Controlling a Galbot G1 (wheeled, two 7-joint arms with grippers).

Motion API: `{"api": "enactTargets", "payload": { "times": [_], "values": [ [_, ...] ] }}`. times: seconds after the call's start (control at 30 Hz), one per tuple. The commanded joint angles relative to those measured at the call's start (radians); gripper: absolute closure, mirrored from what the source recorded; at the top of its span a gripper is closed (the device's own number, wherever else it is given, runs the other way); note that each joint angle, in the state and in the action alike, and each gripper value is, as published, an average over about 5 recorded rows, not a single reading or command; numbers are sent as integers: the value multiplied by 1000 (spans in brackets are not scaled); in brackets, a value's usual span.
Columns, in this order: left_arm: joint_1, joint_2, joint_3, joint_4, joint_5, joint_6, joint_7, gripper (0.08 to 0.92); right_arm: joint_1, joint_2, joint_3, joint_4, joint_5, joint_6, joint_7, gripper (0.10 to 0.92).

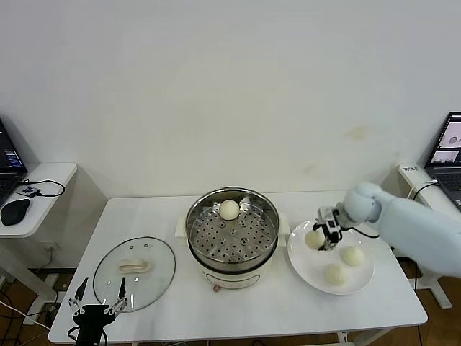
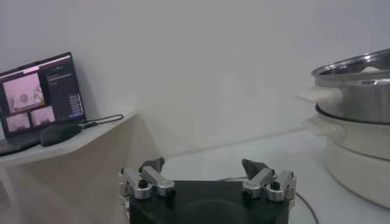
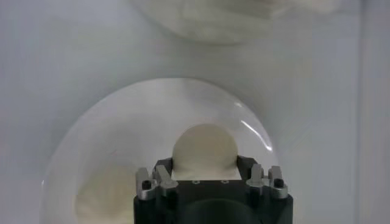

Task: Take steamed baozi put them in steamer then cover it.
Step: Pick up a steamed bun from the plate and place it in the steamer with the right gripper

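The white table point(image 1: 288, 317) carries all the work items. At its centre stands the steamer point(image 1: 232, 229), a shiny steel pot on a white base, uncovered, its perforated tray visible. One steamed baozi point(image 1: 229, 210) rests on that tray toward the far side. In the left wrist view the steamer's wall point(image 2: 359, 91) rises to one side.

To the robot's left of the steamer, the cover point(image 1: 135, 273) lies flat on the table, glass up, its cream bar handle at the centre, apart from the pot.

To the robot's right of the steamer sits a white plate point(image 1: 360, 282), close beside the pot's base. It holds three baozi: one at the near edge point(image 1: 335, 274), one toward the right point(image 1: 352, 256), and one at the side nearest the steamer point(image 1: 314, 238).

The right gripper point(image 1: 328, 236) is down over that last bun. In the right wrist view the fingers point(image 3: 159, 172) sit on either side of the bun point(image 3: 205, 146), closed against its flanks, with the plate rim point(image 3: 67, 146) curving around it.

The left gripper point(image 1: 97, 297) hangs at the table's near left corner, just beside the cover's edge, fingers point(image 2: 152, 165) spread wide and holding nothing.

Side desks bear a laptop point(image 2: 41, 97) and a mouse point(image 1: 14, 211).
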Motion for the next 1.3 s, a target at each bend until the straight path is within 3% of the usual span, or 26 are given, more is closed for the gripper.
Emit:
{"api": "enactTargets", "payload": {
  "times": [0.03,0.3,0.53,0.83,1.3],
  "values": [
    [1,2,1,-2,-1,0,0,177,280,-59,-133,92,145,-26,-26,372],
    [-1,9,-1,-3,-4,1,-1,177,530,92,-275,160,373,-135,38,363],
    [-10,8,-3,2,-6,1,-2,177,473,321,-280,118,507,-239,137,356],
    [-14,7,-26,15,-13,-3,-3,177,322,596,-256,-51,509,-325,201,355],
    [-25,3,-30,26,-15,-16,-6,177,210,726,-260,-159,523,-402,276,355]
  ]
}}
